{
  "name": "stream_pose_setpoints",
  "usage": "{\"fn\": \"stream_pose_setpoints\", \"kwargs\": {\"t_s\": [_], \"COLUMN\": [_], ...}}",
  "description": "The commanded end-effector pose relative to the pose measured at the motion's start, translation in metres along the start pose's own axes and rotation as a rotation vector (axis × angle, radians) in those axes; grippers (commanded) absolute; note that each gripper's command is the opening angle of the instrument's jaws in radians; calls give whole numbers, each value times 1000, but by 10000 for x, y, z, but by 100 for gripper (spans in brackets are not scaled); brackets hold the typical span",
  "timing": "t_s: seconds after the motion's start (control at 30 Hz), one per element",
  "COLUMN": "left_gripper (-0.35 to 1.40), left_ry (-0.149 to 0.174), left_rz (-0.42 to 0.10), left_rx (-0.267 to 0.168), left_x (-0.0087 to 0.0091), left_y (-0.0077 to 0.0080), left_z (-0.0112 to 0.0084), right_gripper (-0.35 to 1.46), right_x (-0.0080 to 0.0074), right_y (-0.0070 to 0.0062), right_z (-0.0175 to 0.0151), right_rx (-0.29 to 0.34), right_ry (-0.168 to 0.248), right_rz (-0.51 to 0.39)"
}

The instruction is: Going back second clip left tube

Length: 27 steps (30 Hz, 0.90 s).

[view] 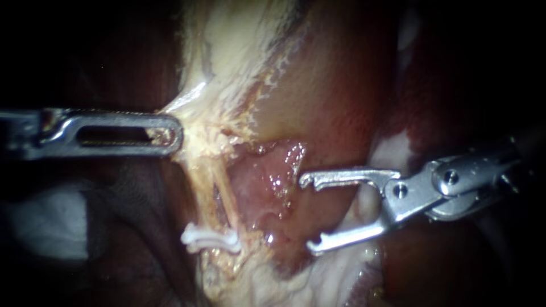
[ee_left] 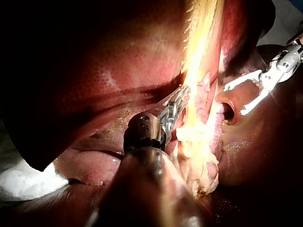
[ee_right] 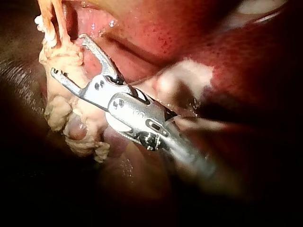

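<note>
While my left instrument (view: 170, 135) reaches in level from the left, its pincer is closed on the pale fatty tissue (view: 227, 68). That tissue is drawn out to a point at the tip, and a shred of it shows through the slot of the jaw facing the camera. My right instrument (view: 308, 214) comes in from the right with its pincer spread wide and nothing between the two hooked tips. The upper tip lies just beside a wet pink patch of tissue (view: 267, 176) and the lower tip is near the pale tissue below it; I cannot tell whether either touches. A white clip (view: 210, 239) sits across a thin pale tube (view: 227, 196), low on it, left of the open pincer and apart from it. I cannot tell whether this is the left tube. Dark red liver (view: 443, 96) lies behind the right instrument's shaft. The left wrist view shows the closed pincer against the bright yellow band of tissue, with the open pincer beyond that band. In the right wrist view the spread tips stand beside a lumpy mass of the same pale tissue.
</note>
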Motion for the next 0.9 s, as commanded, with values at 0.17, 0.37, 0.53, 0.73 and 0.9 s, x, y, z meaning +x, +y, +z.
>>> {"fn": "stream_pose_setpoints", "kwargs": {"t_s": [0.17,0.37,0.53,0.73,0.9], "left_gripper": [-35,-35,-35,-35,-35], "left_ry": [-2,2,7,13,17], "left_rz": [0,3,9,12,7], "left_rx": [-2,6,18,30,33], "left_x": [1,8,21,28,24], "left_y": [0,3,6,5,-5], "left_z": [2,14,37,68,82], "right_gripper": [60,60,60,60,60], "right_x": [14,18,15,14,13], "right_y": [5,6,5,4,3], "right_z": [-25,-41,-40,-38,-36], "right_rx": [-24,-24,-24,-23,-24], "right_ry": [17,26,25,26,25], "right_rz": [-32,-38,-39,-41,-42]}}
